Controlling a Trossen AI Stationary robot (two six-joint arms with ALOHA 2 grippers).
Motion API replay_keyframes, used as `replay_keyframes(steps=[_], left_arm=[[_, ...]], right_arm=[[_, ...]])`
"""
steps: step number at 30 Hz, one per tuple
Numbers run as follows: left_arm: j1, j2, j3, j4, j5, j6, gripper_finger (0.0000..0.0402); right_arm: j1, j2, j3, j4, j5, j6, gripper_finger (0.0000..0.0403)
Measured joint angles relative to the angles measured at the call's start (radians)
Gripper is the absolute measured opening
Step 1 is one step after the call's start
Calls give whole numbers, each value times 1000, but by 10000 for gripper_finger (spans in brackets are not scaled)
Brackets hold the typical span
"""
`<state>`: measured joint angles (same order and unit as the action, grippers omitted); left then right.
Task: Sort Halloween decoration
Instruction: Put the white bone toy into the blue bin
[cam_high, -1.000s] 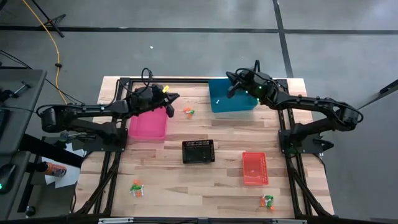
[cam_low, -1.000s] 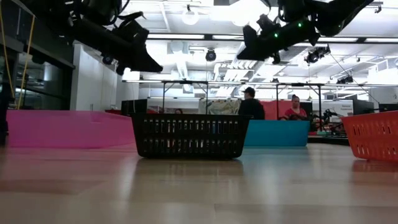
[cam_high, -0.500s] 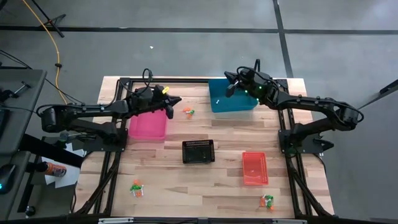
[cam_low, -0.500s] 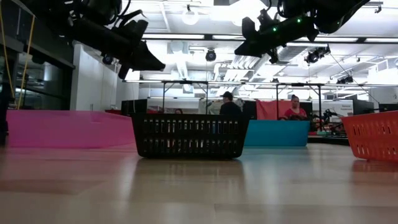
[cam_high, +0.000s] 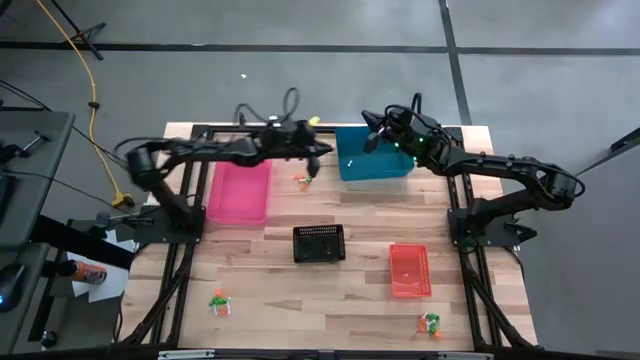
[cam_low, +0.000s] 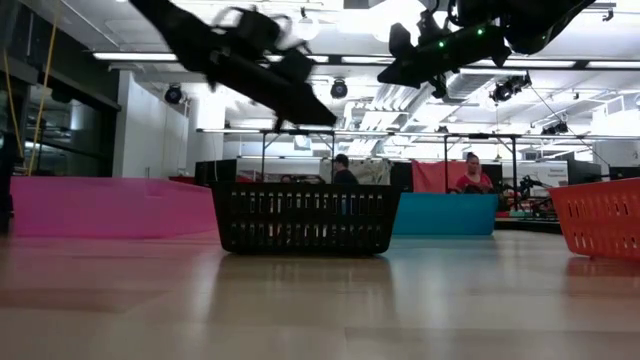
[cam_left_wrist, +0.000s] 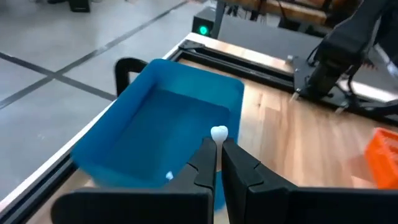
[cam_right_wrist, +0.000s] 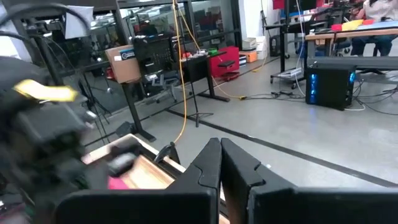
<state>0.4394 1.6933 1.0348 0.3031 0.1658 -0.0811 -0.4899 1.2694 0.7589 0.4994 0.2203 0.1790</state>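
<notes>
My left gripper (cam_high: 321, 153) (cam_left_wrist: 217, 142) hangs in the air just left of the blue bin (cam_high: 374, 157) (cam_left_wrist: 163, 134), shut on a tiny white trinket (cam_left_wrist: 218, 132). My right gripper (cam_high: 368, 139) (cam_right_wrist: 220, 144) hovers shut over the blue bin's far left corner with nothing in it. A small white piece (cam_left_wrist: 169, 176) lies on the blue bin's floor. Little orange and green trinket heaps lie on the table: one (cam_high: 303, 180) between the pink and blue bins, one (cam_high: 220, 302) near left, one (cam_high: 430, 322) near right. My left gripper pinches the white trinket between its two fingertips (cam_left_wrist: 209, 148), with the trinket's round top (cam_left_wrist: 218, 130) standing out past them. The fingers point toward the table's right edge, slanting a little down. The trinket is lifted clear of the table and bins.
The pink bin (cam_high: 238, 192) stands at the far left, the black basket (cam_high: 319, 243) (cam_low: 303, 217) in the middle and the red basket (cam_high: 409, 270) near right. A dark frame rail (cam_high: 260, 127) runs around the table. People move in the room behind.
My left gripper has swung quickly toward the table's right edge, from above the pink bin to just beside the blue bin, staying shut. My right gripper has kept its place over the blue bin.
</notes>
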Motion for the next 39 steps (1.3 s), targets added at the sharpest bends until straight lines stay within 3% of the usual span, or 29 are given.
replay_keyframes(steps=[5, 10, 17, 23, 27, 31, 35, 39], left_arm=[[-14, 209, 187, -1, 11, 65, 1], [-16, 326, 302, -21, 9, 65, 1], [-15, 355, 333, -68, -2, 53, 8], [-15, 353, 333, -101, -2, 65, 74], [-15, 327, 334, -101, -9, 41, 133], [-2, 243, 333, -214, -10, 40, 177], [33, 94, 334, -400, -1, 76, 194], [78, -55, 333, -554, 107, 70, 195]], right_arm=[[-3, 0, 0, 22, 4, -3, 0], [-7, 0, 0, 54, 10, -3, 0], [-8, 0, 0, 54, 10, -1, 0], [-8, 0, 0, 55, 10, 0, 0], [-8, 0, 0, 70, 10, 4, 0], [-8, -1, 0, 109, 10, 4, 0], [-8, -9, 0, 120, 10, -3, 0], [-8, -10, 0, 118, 10, 1, 0]])
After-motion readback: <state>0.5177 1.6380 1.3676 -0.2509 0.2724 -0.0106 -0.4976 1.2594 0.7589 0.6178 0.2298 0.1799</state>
